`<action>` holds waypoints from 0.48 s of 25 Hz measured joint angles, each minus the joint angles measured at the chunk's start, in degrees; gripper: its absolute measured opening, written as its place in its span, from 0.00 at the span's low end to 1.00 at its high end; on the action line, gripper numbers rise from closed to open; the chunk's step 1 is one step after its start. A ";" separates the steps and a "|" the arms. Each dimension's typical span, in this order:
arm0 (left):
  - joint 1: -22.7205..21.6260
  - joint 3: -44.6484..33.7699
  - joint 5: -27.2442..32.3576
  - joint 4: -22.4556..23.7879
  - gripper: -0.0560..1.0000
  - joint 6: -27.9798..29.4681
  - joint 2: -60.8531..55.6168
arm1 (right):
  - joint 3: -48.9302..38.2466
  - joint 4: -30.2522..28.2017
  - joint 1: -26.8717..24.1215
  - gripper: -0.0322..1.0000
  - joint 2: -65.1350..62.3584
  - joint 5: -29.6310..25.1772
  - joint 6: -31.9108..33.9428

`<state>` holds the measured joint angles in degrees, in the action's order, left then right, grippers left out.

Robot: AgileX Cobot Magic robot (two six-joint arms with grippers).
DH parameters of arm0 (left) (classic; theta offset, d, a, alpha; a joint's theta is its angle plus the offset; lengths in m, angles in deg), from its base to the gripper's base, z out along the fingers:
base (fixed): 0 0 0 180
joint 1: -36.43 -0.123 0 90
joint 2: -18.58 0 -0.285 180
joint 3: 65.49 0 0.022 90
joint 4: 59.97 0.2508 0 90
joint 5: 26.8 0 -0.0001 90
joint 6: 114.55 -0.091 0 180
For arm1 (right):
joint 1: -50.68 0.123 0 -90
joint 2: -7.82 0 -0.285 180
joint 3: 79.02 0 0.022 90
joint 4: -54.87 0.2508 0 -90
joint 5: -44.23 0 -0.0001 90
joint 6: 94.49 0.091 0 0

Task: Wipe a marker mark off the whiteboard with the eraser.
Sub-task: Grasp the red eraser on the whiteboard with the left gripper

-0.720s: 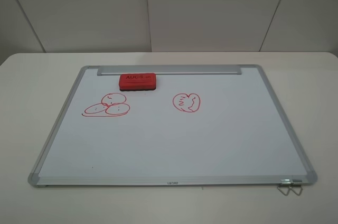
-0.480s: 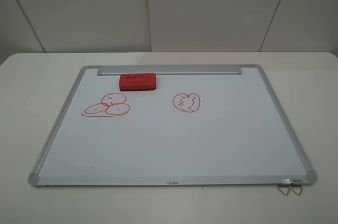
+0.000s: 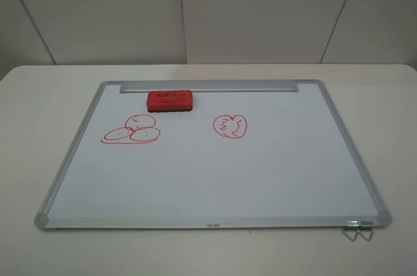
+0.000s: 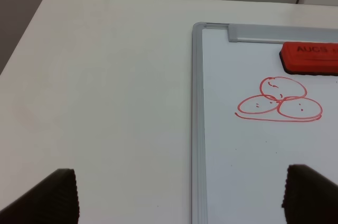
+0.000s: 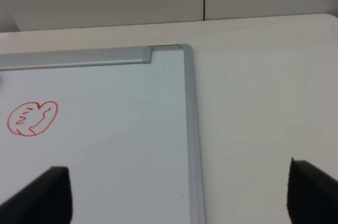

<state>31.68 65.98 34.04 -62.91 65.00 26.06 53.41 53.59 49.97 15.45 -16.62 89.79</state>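
Note:
The whiteboard (image 3: 215, 172) lies flat on the table, its silver tray strip (image 3: 208, 86) along the far edge. The red eraser (image 3: 169, 100) rests on the board just below that strip, left of centre; it also shows as the eraser (image 4: 310, 57) in the left wrist view. The marker mark (image 3: 131, 130), a cluster of overlapping red ovals, sits a little nearer and left of the eraser, seen again as the mark (image 4: 280, 102). My left gripper (image 4: 179, 197) is open over the board's left frame. My right gripper (image 5: 177, 197) is open over the right frame. Neither arm appears in the high view.
A single red heart-shaped scribble (image 3: 229, 126) lies right of centre on the board, also the scribble (image 5: 31, 118) in the right wrist view. A metal binder clip (image 3: 357, 230) hangs at the board's near right corner. The white table (image 3: 39, 94) surrounds the board; a wall stands behind.

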 joint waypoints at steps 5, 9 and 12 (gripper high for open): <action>0.00 0.00 0.00 0.00 0.78 0.00 0.00 | 0.00 0.00 0.00 0.73 0.00 0.00 0.00; 0.00 0.00 0.00 0.00 0.78 0.00 0.00 | 0.00 0.00 0.00 0.73 0.00 0.00 0.00; 0.00 0.00 0.00 0.00 0.78 0.00 0.00 | 0.00 0.00 0.00 0.73 0.00 0.00 0.00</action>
<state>31.68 65.98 34.04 -62.91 65.00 26.06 53.41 53.59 49.97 15.45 -16.62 89.79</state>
